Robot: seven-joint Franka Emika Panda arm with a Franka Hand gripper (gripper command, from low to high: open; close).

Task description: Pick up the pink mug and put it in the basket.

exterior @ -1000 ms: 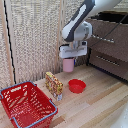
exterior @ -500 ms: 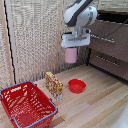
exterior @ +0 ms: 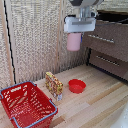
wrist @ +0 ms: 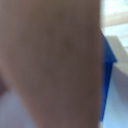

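Your gripper clasps the smooth cylindrical pink mug aloft — well apart from the plastic basket.

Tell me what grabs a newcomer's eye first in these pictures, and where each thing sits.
High above the wooden floor, the white pincer holds the small light-pink cylindrical mug in the air, in front of the dark drawers; in the wrist view the mug fills nearly the whole picture. Low at the exterior view's left stands the large red plastic basket, with a shallow round red bowl on the floor toward the right.
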